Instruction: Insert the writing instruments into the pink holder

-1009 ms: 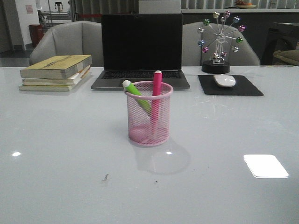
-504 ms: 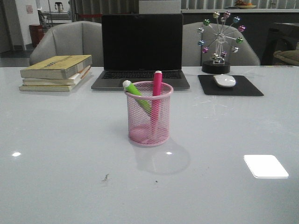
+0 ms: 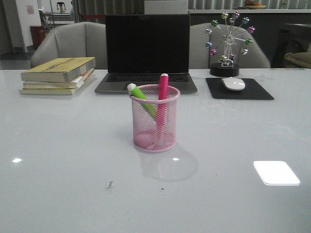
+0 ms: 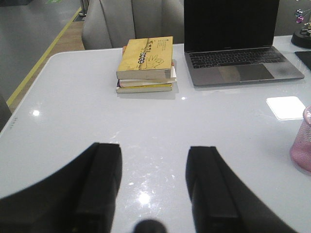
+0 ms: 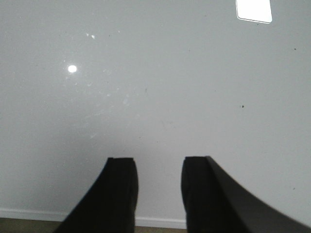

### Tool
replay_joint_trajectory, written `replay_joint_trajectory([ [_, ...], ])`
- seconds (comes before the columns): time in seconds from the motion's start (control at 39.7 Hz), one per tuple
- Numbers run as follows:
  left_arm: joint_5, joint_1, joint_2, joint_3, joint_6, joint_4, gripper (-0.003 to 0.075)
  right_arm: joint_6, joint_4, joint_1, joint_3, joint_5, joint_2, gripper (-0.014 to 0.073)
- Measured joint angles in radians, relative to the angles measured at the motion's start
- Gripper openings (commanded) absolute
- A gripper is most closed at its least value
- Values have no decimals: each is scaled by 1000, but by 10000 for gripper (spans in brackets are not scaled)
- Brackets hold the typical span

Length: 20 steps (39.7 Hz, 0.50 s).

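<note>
Both markers (image 3: 160, 104) inside pink holder (image 3: 155, 119); left fingers (image 4: 104, 170), right fingers (image 5: 121, 184) parted, empty, well apart.

The holder (image 3: 155, 119) stood mid-table (image 3: 73, 184), well in front of the laptop (image 3: 147, 51). Two markers sat inside it: one (image 3: 141, 98) leaned toward the left rim, the other (image 3: 162, 104) stood nearly upright at the right. A stack of books (image 3: 58, 75) lay to the left of the laptop; to its right a mouse (image 3: 233, 83) rested on a pad (image 3: 239, 89), with a desk ornament (image 3: 227, 43) just behind. Two chairs (image 3: 73, 43) stood behind the table.
</note>
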Motion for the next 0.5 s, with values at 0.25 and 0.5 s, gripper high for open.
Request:
replay_joint_trajectory([
  [0.25,0,0,-2,0,0,-2,375,0,0,0,0,0,0,152],
  [0.5,0,0,-2,0,0,-2,375,0,0,0,0,0,0,50],
])
